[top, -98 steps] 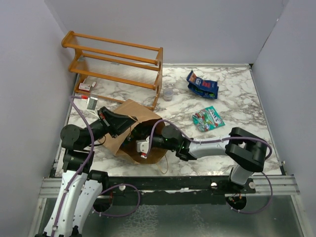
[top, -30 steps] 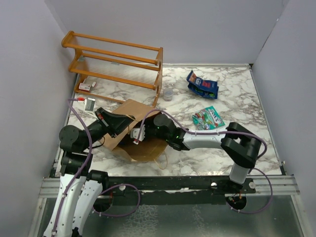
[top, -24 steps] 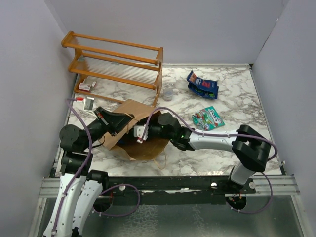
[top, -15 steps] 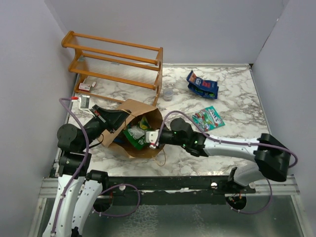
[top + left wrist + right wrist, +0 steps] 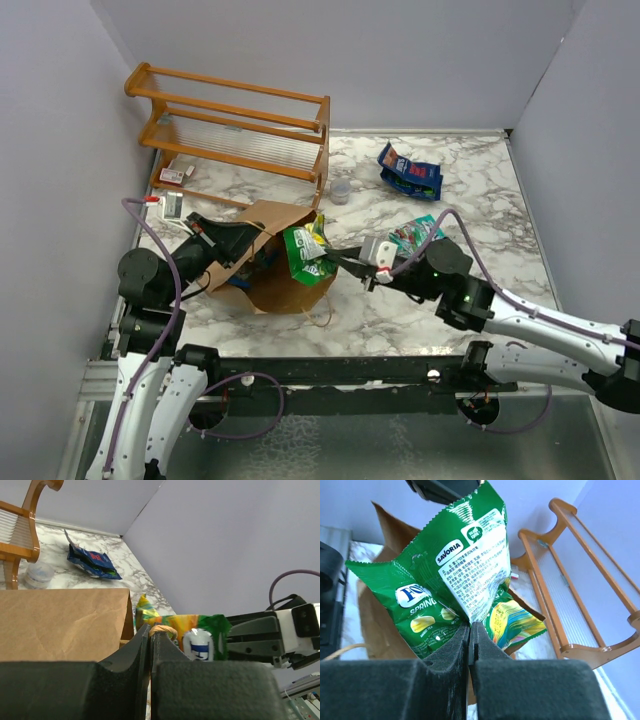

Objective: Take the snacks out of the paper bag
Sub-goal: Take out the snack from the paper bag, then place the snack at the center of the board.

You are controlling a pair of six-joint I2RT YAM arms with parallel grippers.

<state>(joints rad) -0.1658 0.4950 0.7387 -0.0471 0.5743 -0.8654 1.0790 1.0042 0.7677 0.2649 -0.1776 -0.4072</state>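
Green snack packet (image 5: 303,255) (image 5: 455,575) is clamped by its lower edge in the right tool (image 5: 329,261) (image 5: 470,628), jaws pressed together on the foil. It stands upright off the tool tips, printed back towards the wrist camera. A second packet (image 5: 516,621) with yellow and rainbow print sits right behind it, touching. Can't tell if that one is in the clamp too.

Both packets hang at the near rim of the paper bag (image 5: 285,292), just ahead of the right tool's tips. Can't tell from the top view whether they're fully clear of the mouth. The bag is brown and creased, with its mouth facing the right tool and a dark interior. One twisted handle trails on the table (image 5: 480,200) below the right tool's line.

Left tool (image 5: 256,241) (image 5: 150,631) is on the bag's far rim, opposite the right tool, jaws together and pinched on the other twisted handle. The brown bag wall fills the space to its left in the wrist view.

Already out on the table: a teal packet (image 5: 418,231) just behind the right tool's wrist, partly hidden by it. A blue packet (image 5: 410,172) lies further back, well apart from both tools.

Beyond the left tool: an orange wooden rack (image 5: 235,125), with a small clear cup (image 5: 341,189) at its end post.
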